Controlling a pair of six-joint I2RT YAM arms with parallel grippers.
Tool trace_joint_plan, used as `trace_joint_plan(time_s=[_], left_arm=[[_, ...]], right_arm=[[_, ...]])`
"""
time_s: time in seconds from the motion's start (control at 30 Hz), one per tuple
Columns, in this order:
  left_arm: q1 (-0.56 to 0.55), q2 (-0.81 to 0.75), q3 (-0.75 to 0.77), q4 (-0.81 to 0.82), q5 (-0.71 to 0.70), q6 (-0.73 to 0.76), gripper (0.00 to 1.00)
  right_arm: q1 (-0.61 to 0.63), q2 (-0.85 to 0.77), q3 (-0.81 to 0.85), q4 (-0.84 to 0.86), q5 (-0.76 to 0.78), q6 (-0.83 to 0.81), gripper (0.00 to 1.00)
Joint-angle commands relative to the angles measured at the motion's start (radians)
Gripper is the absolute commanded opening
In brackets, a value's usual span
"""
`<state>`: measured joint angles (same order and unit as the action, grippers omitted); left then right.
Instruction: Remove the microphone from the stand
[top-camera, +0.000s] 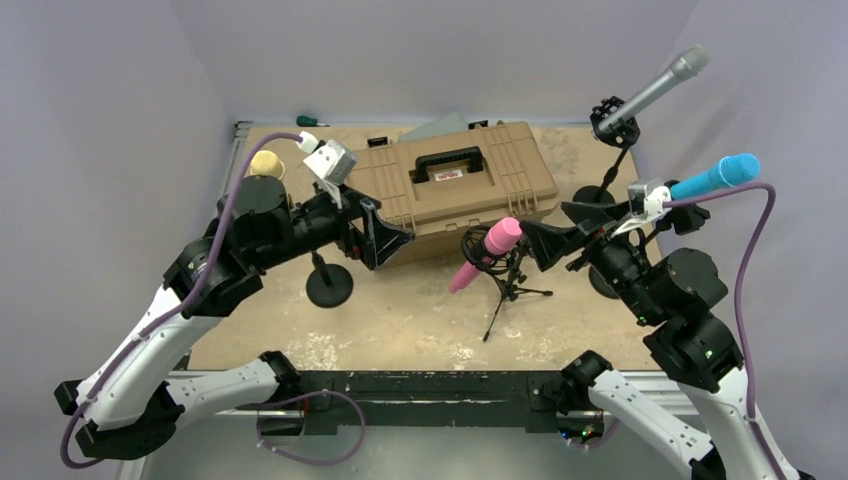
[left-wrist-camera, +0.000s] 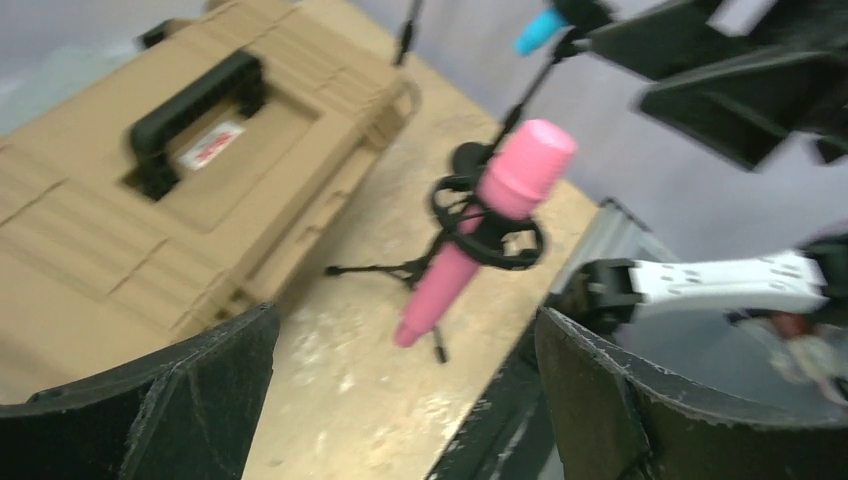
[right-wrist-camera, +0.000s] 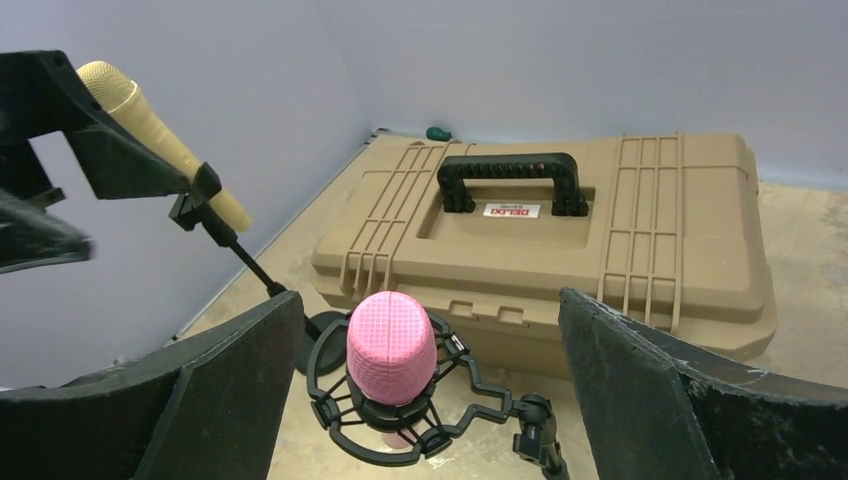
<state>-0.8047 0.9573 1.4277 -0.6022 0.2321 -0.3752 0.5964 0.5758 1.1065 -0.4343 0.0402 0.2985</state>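
Observation:
A pink microphone (top-camera: 487, 252) sits tilted in a black shock mount on a small tripod stand (top-camera: 510, 290) at the table's middle. My left gripper (top-camera: 385, 240) is open and empty, a short way to its left. My right gripper (top-camera: 545, 240) is open and empty, close on its right at the head end. In the right wrist view the pink microphone (right-wrist-camera: 391, 348) and its mount (right-wrist-camera: 470, 400) lie between my open fingers (right-wrist-camera: 200, 390), not touched. In the left wrist view the pink microphone (left-wrist-camera: 487, 225) is ahead of the open left gripper (left-wrist-camera: 407, 315), well apart.
A tan toolbox (top-camera: 455, 185) lies behind the tripod. A yellow microphone (top-camera: 266, 163) stands on a round-base stand (top-camera: 329, 287) at left. A grey microphone (top-camera: 655, 90) and a blue microphone (top-camera: 718, 176) stand on stands at right. A green screwdriver (top-camera: 310, 121) lies at the back.

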Motion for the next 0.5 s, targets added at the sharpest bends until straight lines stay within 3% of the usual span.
trace_joint_plan(time_s=[0.0, 0.17, 0.27, 0.33, 0.47], left_arm=[[-0.011, -0.007, 0.058, -0.123, -0.321, 0.158, 0.96], [-0.011, 0.044, 0.19, -0.284, -0.525, 0.28, 1.0], [-0.011, 0.073, 0.25, -0.347, -0.572, 0.296, 1.0], [-0.012, 0.072, 0.25, -0.334, -0.407, 0.277, 1.0], [-0.011, 0.091, 0.186, -0.19, 0.115, 0.228, 1.0]], right_arm=[[-0.002, -0.026, -0.011, 0.014, 0.029, 0.013, 0.96], [-0.002, -0.039, -0.035, 0.018, 0.035, 0.012, 0.96], [-0.002, -0.031, -0.046, 0.021, 0.036, 0.009, 0.96], [-0.002, -0.024, -0.052, 0.023, 0.034, 0.009, 0.96], [-0.001, -0.023, -0.056, 0.027, 0.036, 0.009, 0.96]])
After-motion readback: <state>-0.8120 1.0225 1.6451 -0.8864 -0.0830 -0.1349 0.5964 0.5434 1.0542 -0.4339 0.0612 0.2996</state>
